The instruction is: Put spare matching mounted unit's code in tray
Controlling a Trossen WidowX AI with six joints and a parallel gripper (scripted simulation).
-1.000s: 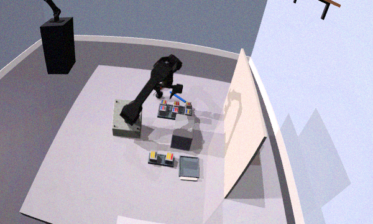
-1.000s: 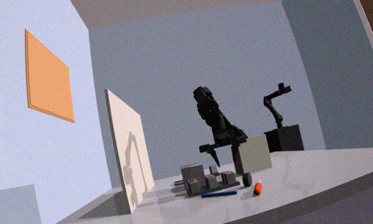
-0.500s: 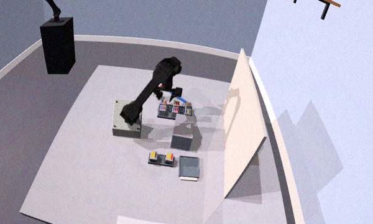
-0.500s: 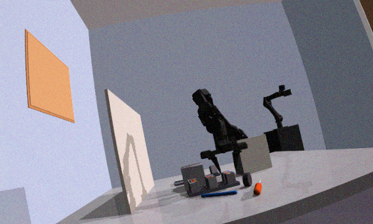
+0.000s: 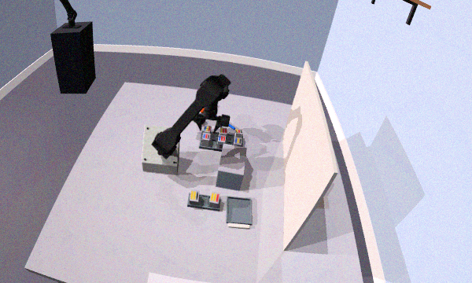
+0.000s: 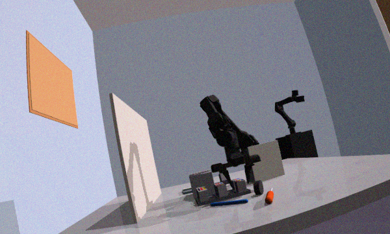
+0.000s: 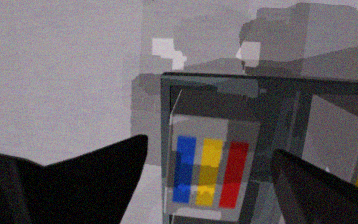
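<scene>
A spare [image 5: 207, 129] [image 6: 238, 185] [image 7: 211, 170] with blue, yellow and red stripes stands in the corner of a dark rack [image 5: 209, 148] [image 7: 205, 76] with several other striped spares. My gripper [image 5: 208, 126] [image 7: 210, 151] is partly open, with one finger on each side of this spare. The wrist view shows gaps between finger and spare; nothing is gripped. A grey box [image 5: 230, 178] [image 6: 201, 182], apparently the mounted unit, stands beside the rack; its code is not readable here. The grey tray [image 5: 239, 211] is empty, beyond the box from the rack.
A smaller rack [image 5: 204, 202] with two striped spares stands beside the tray. A blue pen [image 5: 231, 126] [image 6: 229, 203], an orange-handled tool [image 6: 269, 197] and a dark cylinder [image 6: 258, 187] lie near the large rack. A tall pale panel [image 5: 308, 157] [image 6: 136, 156] stands to one side.
</scene>
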